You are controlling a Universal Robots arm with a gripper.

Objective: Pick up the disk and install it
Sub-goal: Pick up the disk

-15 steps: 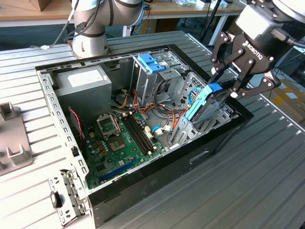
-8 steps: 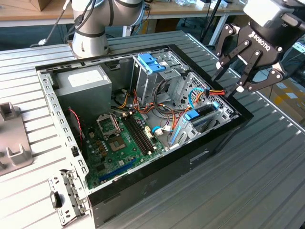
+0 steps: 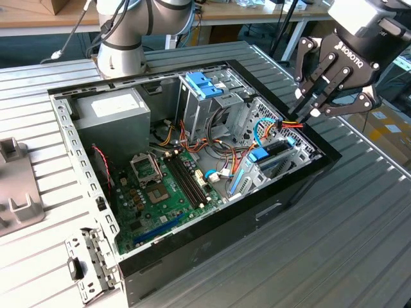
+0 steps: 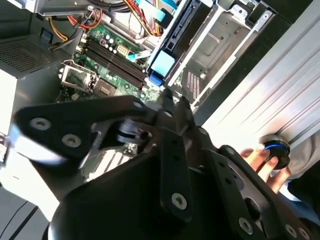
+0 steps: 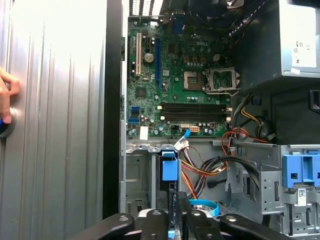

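One gripper (image 3: pixel 310 110): fingers slightly apart, seemingly empty, hanging over the case's drive cage.
Disk (image 3: pixel 260 155): on edge in that cage, just below the fingertips, blue tab toward the motherboard (image 3: pixel 167 192).
Handling: likely stiff, fairly heavy, shock-sensitive; the blue rails offer the safest hold.
Beyond: grey power supply (image 3: pixel 115 112).

White lettering (image 3: pixel 352 56) crosses the body of my hand (image 3: pixel 310 108); a printed sticker (image 5: pixel 301 50) sits on the power-supply box (image 5: pixel 295 22); white print marks the green board (image 5: pixel 170 75).
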